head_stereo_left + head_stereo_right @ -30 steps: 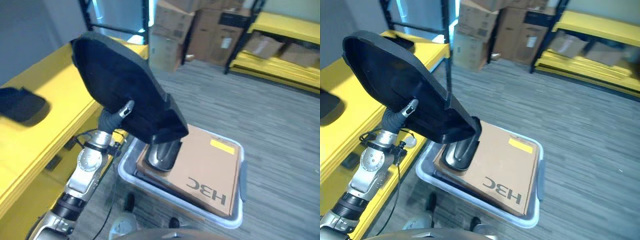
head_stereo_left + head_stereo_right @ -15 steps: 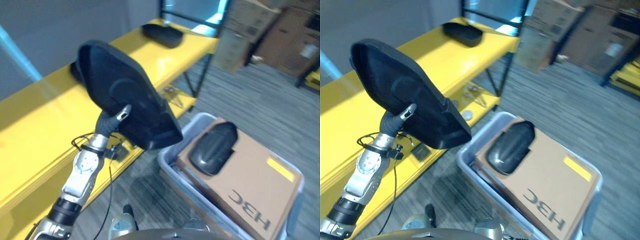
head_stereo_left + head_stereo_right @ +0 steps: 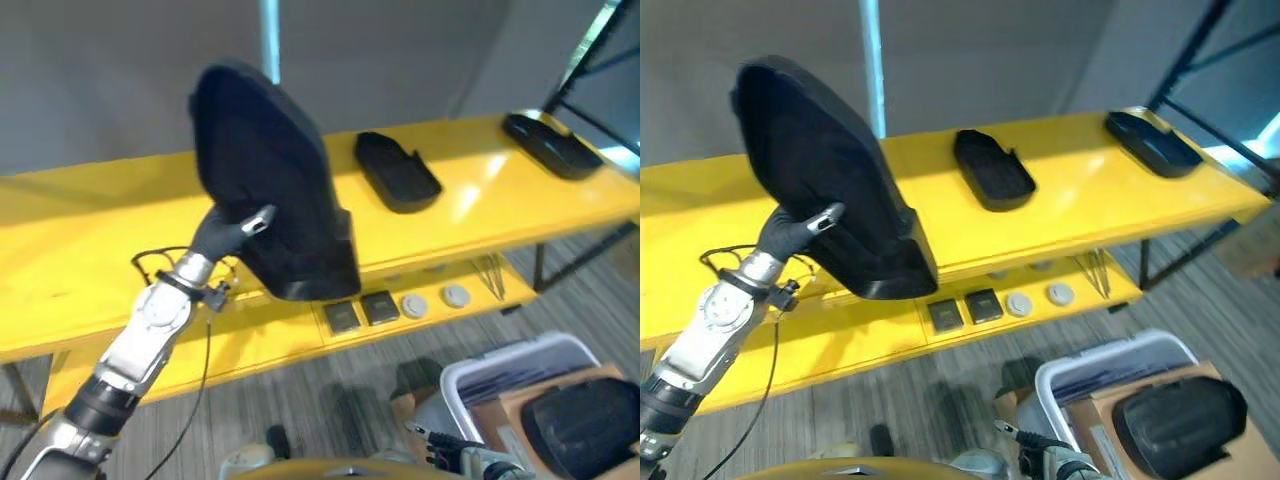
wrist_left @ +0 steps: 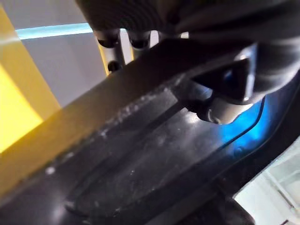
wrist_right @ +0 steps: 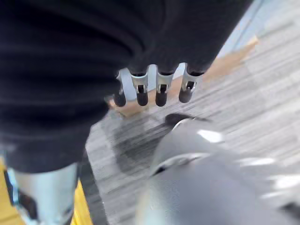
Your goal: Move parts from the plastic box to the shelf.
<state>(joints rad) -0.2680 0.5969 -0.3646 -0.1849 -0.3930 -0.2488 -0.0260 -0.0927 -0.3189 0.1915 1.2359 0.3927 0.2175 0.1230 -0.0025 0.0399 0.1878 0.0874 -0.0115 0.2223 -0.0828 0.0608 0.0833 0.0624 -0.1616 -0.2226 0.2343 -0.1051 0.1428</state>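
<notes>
Left eye view: a large black moulded part [image 3: 268, 190] is held up in the air in front of the yellow shelf [image 3: 90, 230], tilted on edge, its broad face toward the camera. The left hand [image 3: 232, 228] sits at its lower near edge, thumb over the rim and fingers curled behind, clamped on it. 2 more black parts [image 3: 396, 171] [image 3: 551, 144] lie flat on the shelf top, well apart. Low at the right, the plastic box [image 3: 470, 375] stands on a cardboard box with another black part [image 3: 585, 425] resting on cardboard inside. Right wrist view: the right hand [image 5: 154, 89] hangs with fingers relaxed, holding nothing.
</notes>
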